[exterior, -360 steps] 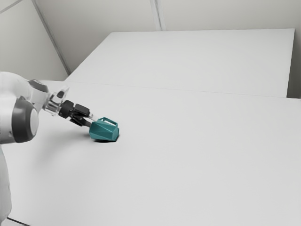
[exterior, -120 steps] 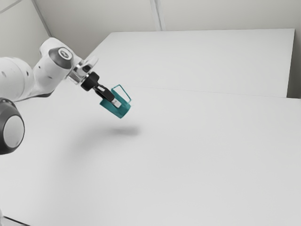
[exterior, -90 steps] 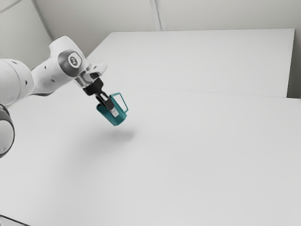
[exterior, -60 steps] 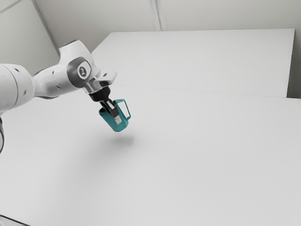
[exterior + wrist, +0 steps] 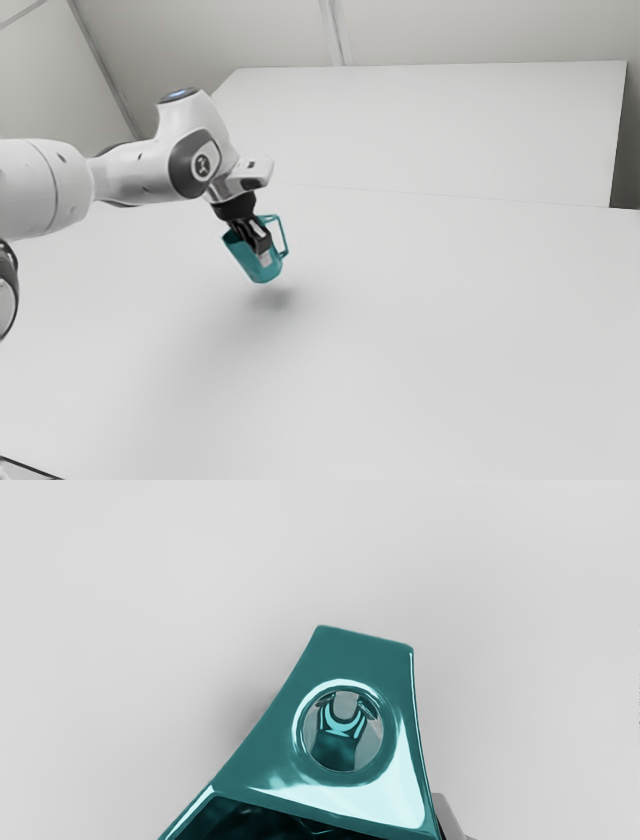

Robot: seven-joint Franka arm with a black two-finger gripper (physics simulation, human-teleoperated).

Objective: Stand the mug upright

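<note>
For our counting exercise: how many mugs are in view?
1: the mug, held tilted by the gripper, above the table.

Arm, white, one: is reaching from the exterior view's left, wrist [image 5: 202, 165] bending, black pincer [image 5: 264, 255] pointing obliquely downward, gripping.

Teal mug [image 5: 357, 657], apparently beside a fingertip [image 5: 450, 820]

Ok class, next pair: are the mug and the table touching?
Apart. The exterior view shows it: the mug hangs tilted in the tool, and its shadow lies on the table below, separate from the mug's base.
</note>
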